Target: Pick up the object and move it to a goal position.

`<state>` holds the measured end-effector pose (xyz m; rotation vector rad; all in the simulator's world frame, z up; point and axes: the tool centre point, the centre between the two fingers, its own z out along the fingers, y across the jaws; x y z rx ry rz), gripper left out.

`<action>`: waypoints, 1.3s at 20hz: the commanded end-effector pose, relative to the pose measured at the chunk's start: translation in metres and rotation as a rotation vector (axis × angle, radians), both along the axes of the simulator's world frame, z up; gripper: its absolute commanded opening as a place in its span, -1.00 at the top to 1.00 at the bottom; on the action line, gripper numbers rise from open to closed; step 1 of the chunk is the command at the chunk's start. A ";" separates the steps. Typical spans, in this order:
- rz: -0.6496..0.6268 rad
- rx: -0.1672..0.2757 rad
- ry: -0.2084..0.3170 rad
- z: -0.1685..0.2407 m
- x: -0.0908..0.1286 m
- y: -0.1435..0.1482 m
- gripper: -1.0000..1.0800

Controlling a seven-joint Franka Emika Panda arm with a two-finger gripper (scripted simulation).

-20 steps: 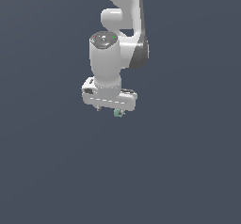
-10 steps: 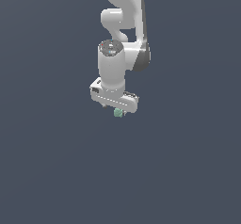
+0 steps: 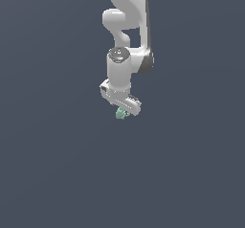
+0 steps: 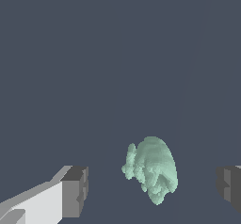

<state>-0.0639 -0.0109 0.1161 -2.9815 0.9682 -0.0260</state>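
The object (image 3: 120,113) is a tiny pale mint-green knobbly lump, seen just under the white gripper (image 3: 122,109) in the exterior view. From the wrist view the object (image 4: 151,169) sits between the two grey fingertips (image 4: 75,191), with a clear gap on each side. The gripper (image 4: 151,189) is open around it, and neither finger touches it. The white arm comes down from above, with the hand pointing downward and slightly turned.
A plain dark grey-blue surface (image 3: 57,174) fills both views. Nothing else shows besides the arm's upper links (image 3: 127,11) at the top of the exterior view.
The wrist has turned and the arm's upper part has shifted toward the exterior view's right. The object stays at about the same spot under the hand.
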 end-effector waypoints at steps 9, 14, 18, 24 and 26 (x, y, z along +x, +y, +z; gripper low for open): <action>-0.157 0.001 0.016 -0.021 -0.029 0.008 -0.92; -0.180 0.000 0.018 -0.024 -0.033 0.009 -0.92; -0.176 0.000 0.018 -0.025 -0.032 0.009 -0.92; -0.178 0.000 0.018 -0.042 -0.033 0.009 -0.92; -0.179 0.000 0.018 -0.052 -0.034 0.009 -0.92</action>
